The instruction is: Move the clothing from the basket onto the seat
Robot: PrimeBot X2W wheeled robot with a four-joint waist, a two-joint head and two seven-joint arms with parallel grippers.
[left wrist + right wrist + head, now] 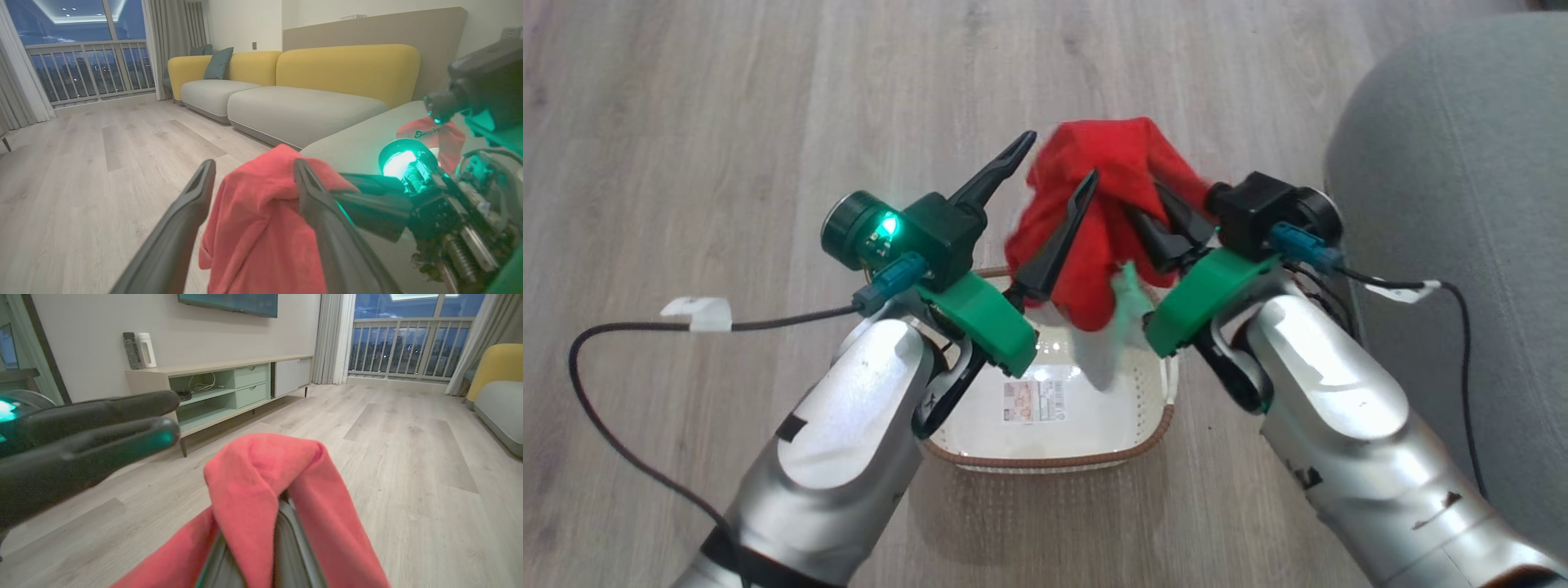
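A bright red piece of clothing (1107,184) hangs above the cream basket (1152,437), and a blurred pale end of it dangles toward the basket's base. My right gripper (1152,204) is shut on it; in the right wrist view the clothing (253,477) drapes over the gripper (282,502). My left gripper (1054,167) stands open just left of the clothing, with one finger lying against the red folds. In the left wrist view, the clothing (261,220) hangs between its fingers (204,179). The grey-green seat (1462,163) is on the right. A second red piece (451,143) lies on the seat (359,139).
The basket's base shows a label sticker (1033,402) and nothing else. Pale wood floor (727,122) lies all around. Black cables trail from both wrists. A yellow-backed sofa (310,81) stands behind, and a low TV cabinet (229,388) lines the wall.
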